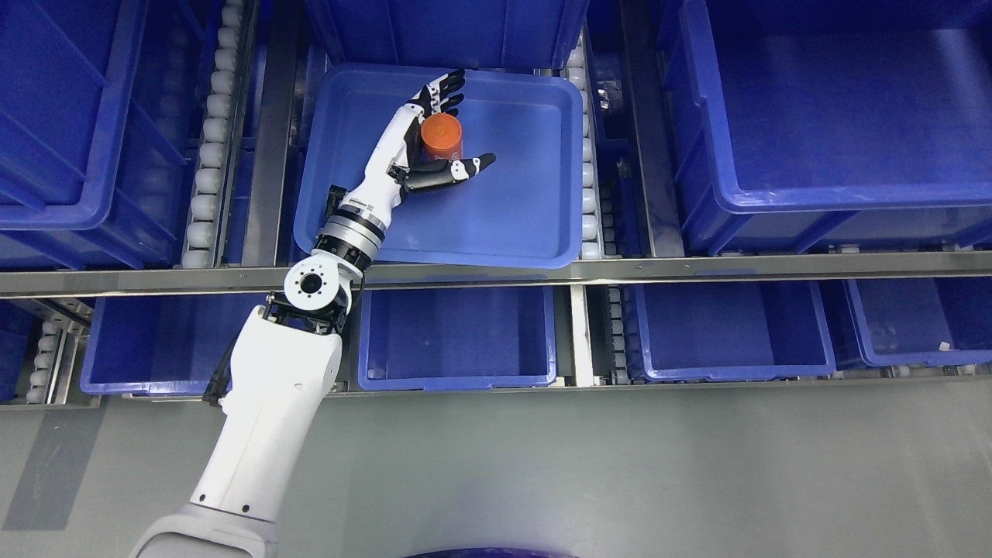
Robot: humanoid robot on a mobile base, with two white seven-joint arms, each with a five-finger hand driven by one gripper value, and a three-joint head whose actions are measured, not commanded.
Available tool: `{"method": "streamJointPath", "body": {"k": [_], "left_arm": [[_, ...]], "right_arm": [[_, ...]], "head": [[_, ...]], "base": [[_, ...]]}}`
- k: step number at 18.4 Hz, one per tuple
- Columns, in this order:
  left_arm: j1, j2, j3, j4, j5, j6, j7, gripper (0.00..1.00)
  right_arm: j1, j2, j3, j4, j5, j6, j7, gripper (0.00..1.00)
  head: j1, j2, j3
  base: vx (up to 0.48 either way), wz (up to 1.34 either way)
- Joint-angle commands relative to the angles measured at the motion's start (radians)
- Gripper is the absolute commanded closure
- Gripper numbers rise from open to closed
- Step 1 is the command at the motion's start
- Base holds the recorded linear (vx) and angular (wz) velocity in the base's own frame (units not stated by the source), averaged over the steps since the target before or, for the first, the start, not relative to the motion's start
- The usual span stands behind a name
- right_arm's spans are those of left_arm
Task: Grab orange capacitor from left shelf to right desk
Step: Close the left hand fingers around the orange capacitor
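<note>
Inside the tray [535, 225] on the shelf, the left hand [434, 139] is reaching around the capacitor [442, 136]. Its fingers [443, 89] are lying behind the capacitor and its thumb [465, 167] in front, spread, not squeezing yet. The capacitor is standing upright, its round top facing up, right against the palm.
</note>
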Motion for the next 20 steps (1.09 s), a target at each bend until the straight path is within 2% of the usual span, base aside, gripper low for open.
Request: {"method": "streamJointPath", "body": {"k": [1,5,9,10,11,14,16,20], "left_arm": [[0.003,0.017,-0.008,0.050,0.001,-0.003,-0.003,0.33],[0.006,0.017,0.016,0.048,0.004,-0.023,-0.003,0.55],[0.009,0.017,0.038,0.047,0.016,-0.067,-0.003,0.84],[0.009,0.017,0.041,0.045,0.028,-0.088,-0.003,0.95],[0.009,0.017,0.041,0.045,0.050,-0.111,-0.005,0.99],[0.009,0.017,0.032,0.041,0.085,-0.125,-0.005,1.00],[0.008,0.017,0.032,0.031,0.120,-0.174,-0.005,1.00],[-0.008,0.017,0.040,-0.086,0.146,-0.256,-0.005,0.99]], "right_arm": [[-0.002,-0.017,-0.011,-0.034,0.005,0.000,0.001,0.00],[-0.002,-0.017,-0.011,-0.034,0.005,0.000,0.001,0.00],[-0.002,-0.017,-0.011,-0.034,0.005,0.000,0.001,0.00],[-0.002,-0.017,-0.011,-0.034,0.005,0.000,0.001,0.00],[-0.002,-0.017,-0.011,-0.034,0.005,0.000,0.001,0.00],[-0.002,-0.017,-0.011,-0.034,0.005,0.000,0.001,0.00],[-0.002,-0.017,-0.011,-0.034,0.005,0.000,0.001,0.00],[-0.002,-0.017,-0.011,-0.034,0.005,0.000,0.001,0.00]], "head": [[0.0000,0.000,0.000],[0.0000,0.000,0.000],[0.0000,0.000,0.000],[0.0000,0.000,0.000],[0.0000,0.000,0.000],[0.0000,0.000,0.000],[0.0000,0.000,0.000],[0.0000,0.000,0.000]], "base": [[0.000,0.00],[0.000,0.00],[0.000,0.00],[0.000,0.00],[0.000,0.00],[0.000,0.00],[0.000,0.00],[0.000,0.00]]}}
